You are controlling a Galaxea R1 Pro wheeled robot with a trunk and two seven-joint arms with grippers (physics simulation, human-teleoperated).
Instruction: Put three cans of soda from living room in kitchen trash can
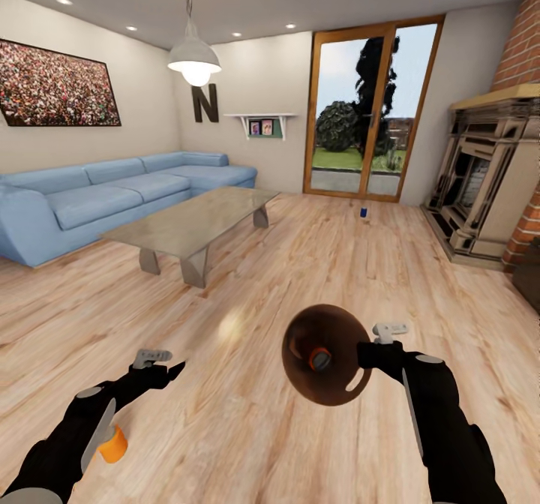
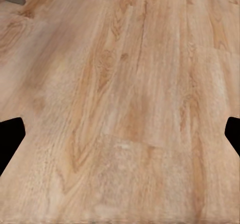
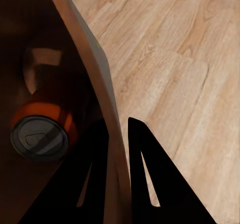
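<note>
The robot stands in the living room, on a wood-plank floor (image 1: 315,264). The right gripper (image 1: 366,355) pinches the rim of the trash can (image 1: 327,354), with one finger (image 3: 90,179) inside the wall and the other outside it. The can is tipped so that its brown inside faces the head camera. An orange soda can (image 1: 320,358) lies inside it, and the right wrist view shows its grey top (image 3: 39,140). The left gripper (image 1: 169,369) is spread wide and holds nothing. In the left wrist view its two dark fingertips (image 2: 11,136) sit at the far edges, with bare planks between them. A second orange soda can (image 1: 114,444) sits on the floor at about 10 o'clock, partly hidden under the left arm. A dark blue soda can (image 1: 363,211) stands on the floor far off at about 1 o'clock, near the wood-framed glass doors (image 1: 371,110). A blue sofa (image 1: 112,200) is at 10 o'clock, with a low table (image 1: 191,223) just in front of it. A dark fireplace (image 1: 487,181) with red brick is at 2 o'clock. A white lamp (image 1: 194,58) hangs from the ceiling.
</note>
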